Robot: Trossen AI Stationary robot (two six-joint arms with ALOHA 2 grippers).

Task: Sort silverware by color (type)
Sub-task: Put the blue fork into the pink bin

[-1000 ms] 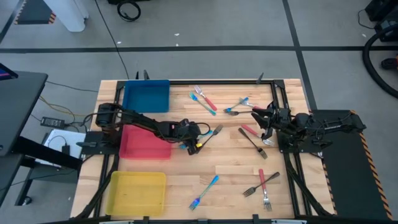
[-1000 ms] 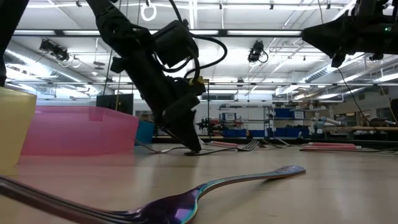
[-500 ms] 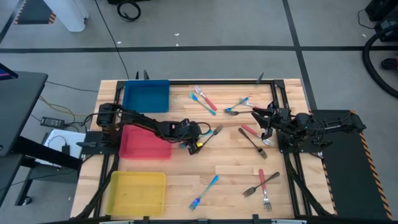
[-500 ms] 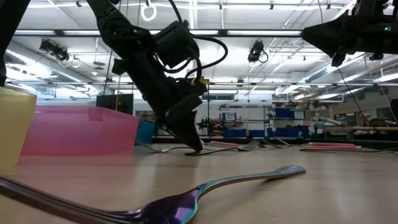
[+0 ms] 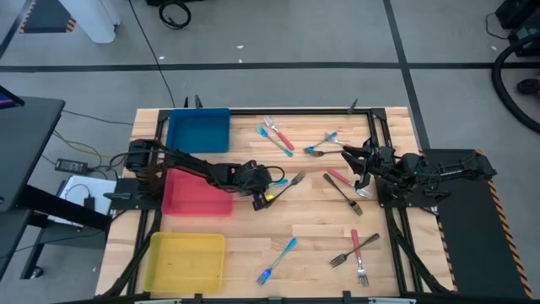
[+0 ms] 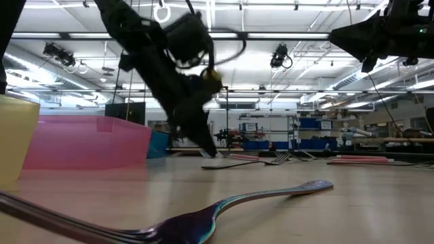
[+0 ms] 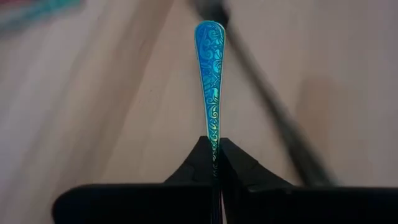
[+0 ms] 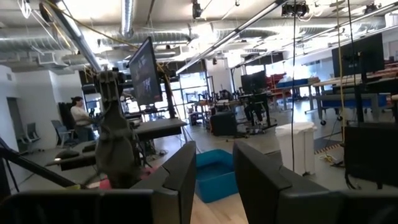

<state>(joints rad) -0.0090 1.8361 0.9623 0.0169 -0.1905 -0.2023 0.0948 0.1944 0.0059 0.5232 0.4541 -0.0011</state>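
My left gripper [image 5: 272,192] [image 7: 213,142] is at mid-table, right of the red tray [image 5: 196,192], shut on a utensil with a patterned blue handle [image 7: 209,68] [image 5: 288,181]. In the low view this gripper [image 6: 209,152] hangs just above the tabletop. My right gripper [image 5: 359,162] [image 8: 214,155] waits open and raised at the table's right side. More silverware lies flat on the wood: red and blue pieces [image 5: 277,135] at the far middle, a dark piece [image 5: 344,194] to the right, and a blue fork [image 5: 278,260] near the front. My left gripper pinches the utensil's narrow handle part [image 7: 213,135] between its two fingertips. The fingers slant down from the table's left and lie along the utensil, whose broad rounded handle end [image 7: 209,31] points away from them. Whether the far end rests on the table I cannot tell.
A blue tray [image 5: 198,131], the red tray and a yellow tray [image 5: 186,260] line the table's left side. Red-handled forks [image 5: 359,245] lie at the near right. A large shiny fork [image 6: 224,210] lies close to the low camera. Bare wood stretches between the trays and the silverware.
My left gripper has risen a little off the tabletop, bringing the held end of the utensil up with it. The right arm has kept still.
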